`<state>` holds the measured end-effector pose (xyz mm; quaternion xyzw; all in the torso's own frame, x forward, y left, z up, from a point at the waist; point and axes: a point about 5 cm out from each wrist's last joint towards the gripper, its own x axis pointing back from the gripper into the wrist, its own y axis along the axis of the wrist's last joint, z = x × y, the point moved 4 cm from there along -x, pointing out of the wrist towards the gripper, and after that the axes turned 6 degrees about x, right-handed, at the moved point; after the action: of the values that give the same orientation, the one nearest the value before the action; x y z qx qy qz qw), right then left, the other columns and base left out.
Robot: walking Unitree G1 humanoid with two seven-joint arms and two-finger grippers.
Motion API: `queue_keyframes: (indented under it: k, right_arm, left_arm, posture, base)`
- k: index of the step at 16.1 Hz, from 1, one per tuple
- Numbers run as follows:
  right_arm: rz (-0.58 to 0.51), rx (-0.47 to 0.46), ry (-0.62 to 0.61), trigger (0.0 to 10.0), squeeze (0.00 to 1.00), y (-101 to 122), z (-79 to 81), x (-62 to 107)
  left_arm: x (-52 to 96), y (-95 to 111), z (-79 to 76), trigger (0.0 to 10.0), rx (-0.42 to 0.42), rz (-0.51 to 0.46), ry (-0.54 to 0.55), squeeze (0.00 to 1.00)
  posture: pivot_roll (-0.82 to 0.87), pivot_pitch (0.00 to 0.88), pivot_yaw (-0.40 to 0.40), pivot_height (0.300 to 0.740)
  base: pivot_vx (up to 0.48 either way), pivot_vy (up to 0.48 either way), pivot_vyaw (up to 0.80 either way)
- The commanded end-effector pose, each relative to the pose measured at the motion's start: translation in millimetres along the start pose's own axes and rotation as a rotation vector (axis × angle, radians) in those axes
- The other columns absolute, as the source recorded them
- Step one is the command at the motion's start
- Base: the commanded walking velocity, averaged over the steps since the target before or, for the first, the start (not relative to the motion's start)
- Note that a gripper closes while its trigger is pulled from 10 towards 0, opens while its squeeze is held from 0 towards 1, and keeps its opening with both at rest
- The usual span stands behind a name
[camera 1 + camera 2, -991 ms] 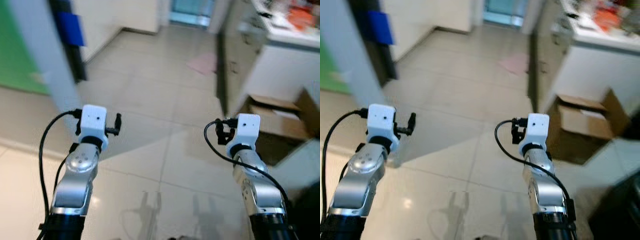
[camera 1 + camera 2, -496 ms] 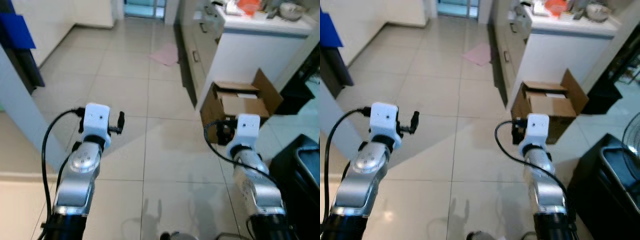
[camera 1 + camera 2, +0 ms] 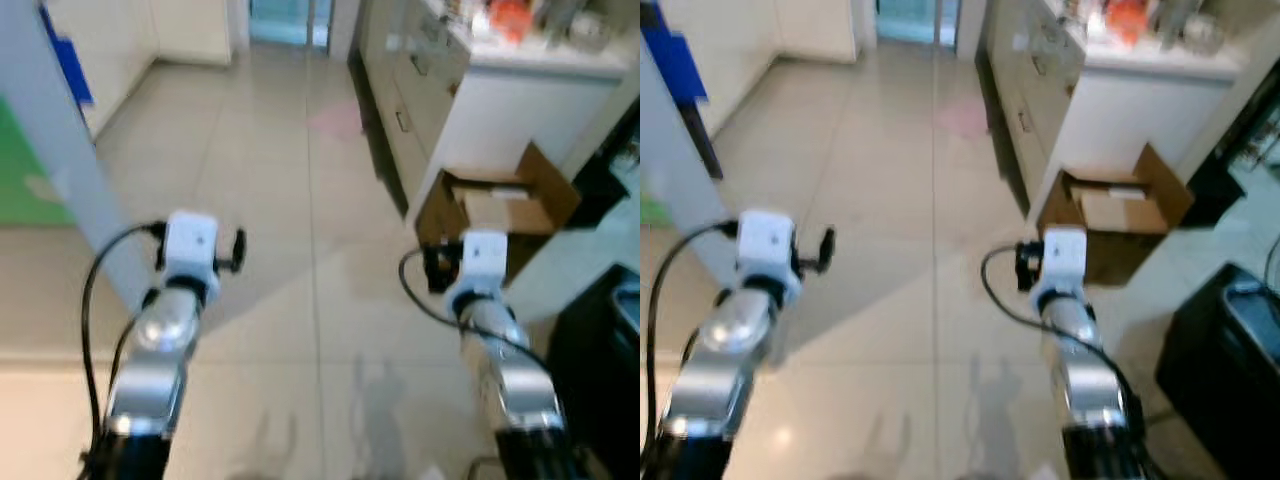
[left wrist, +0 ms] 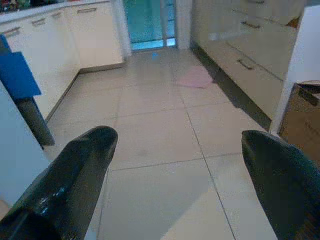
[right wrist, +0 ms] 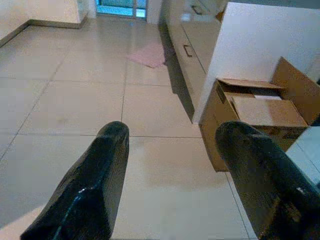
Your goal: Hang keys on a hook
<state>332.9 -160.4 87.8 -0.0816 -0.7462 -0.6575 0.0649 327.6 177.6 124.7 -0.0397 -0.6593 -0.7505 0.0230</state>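
Note:
Both silver arms are held out in front of me over a pale tiled floor (image 3: 300,230), the left arm (image 3: 165,330) on one side and the right arm (image 3: 495,350) on the other. In the left wrist view my left gripper (image 4: 177,137) stands open, its black fingers (image 4: 85,165) wide apart with nothing between them. My right gripper (image 5: 172,130) is open too and holds nothing. I cannot make out any keys or a hook.
An open cardboard box (image 3: 500,210) sits on the floor against a white counter (image 3: 520,100) with clutter on top. A pink mat (image 3: 335,120) lies further down the corridor before a glass door (image 4: 150,22). A grey pillar (image 3: 60,170) stands at the left, a black object (image 3: 1220,340) at the right.
The whole picture has swung sideways and is blurred, so the camera has turned. Both arms keep the same raised pose.

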Motion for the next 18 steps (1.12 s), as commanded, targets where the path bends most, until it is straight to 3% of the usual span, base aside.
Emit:
queue_keyframes:
  k: [1, 16, 18]
  right_arm:
    - [-0.008, 0.004, 0.0, 10.0, 0.0, 4.4, -0.5, -0.9]
    - [-0.017, 0.009, 0.005, 10.0, 0.0, 8.0, 0.6, -3.9]
    - [-0.021, 0.012, 0.008, 10.0, 0.0, 9.3, 0.6, -4.5]
  left_arm:
    - [-0.5, 5.3, 2.2, 10.0, -0.011, -0.016, 0.006, 0.0]
    - [-4.1, 5.7, -2.3, 10.0, -0.021, -0.013, -0.005, 0.0]
    - [-4.5, 8.7, -5.4, 10.0, 0.024, -0.022, -0.013, 0.0]
  posture:
    - [-0.06, 0.0, -0.082, 0.74]
    - [-0.07, 0.0, -0.078, 0.74]
    - [-0.08, 0.0, -0.077, 0.74]
  base:
    - [0.0, 0.412, 0.0]
    - [0.0, 0.414, 0.0]
    - [0.0, 0.0, 0.0]
